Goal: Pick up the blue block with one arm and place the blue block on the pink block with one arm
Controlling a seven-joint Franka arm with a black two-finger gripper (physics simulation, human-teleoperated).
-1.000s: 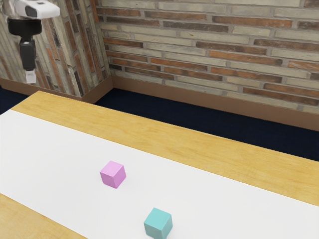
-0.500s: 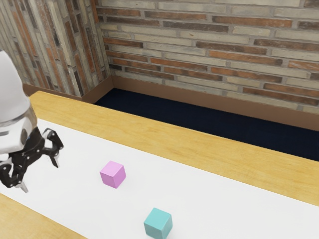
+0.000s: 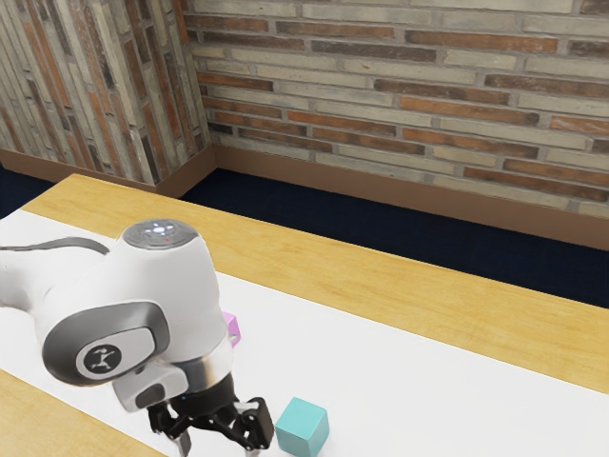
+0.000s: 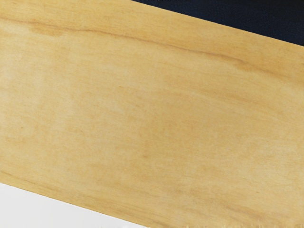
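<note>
The blue block (image 3: 303,427), a teal cube, rests on the white strip near the front of the table. My gripper (image 3: 217,446) hangs low just to the exterior view's left of it, its black fingers (image 3: 255,433) spread open with nothing between them; the tips run off the lower edge. The pink block (image 3: 231,329) lies farther back on the strip, and my arm's white body covers all but a sliver of it.
The white strip (image 3: 400,381) runs across a wooden table (image 3: 381,276), whose far edge meets dark floor and brick walls. The wrist view looks down on bare wood (image 4: 152,118) with a corner of the strip (image 4: 38,209).
My arm has swung from high at the exterior view's left down and rightward across the table. It now hides most of the pink block, with the gripper beside the blue block. Neither block has moved.
</note>
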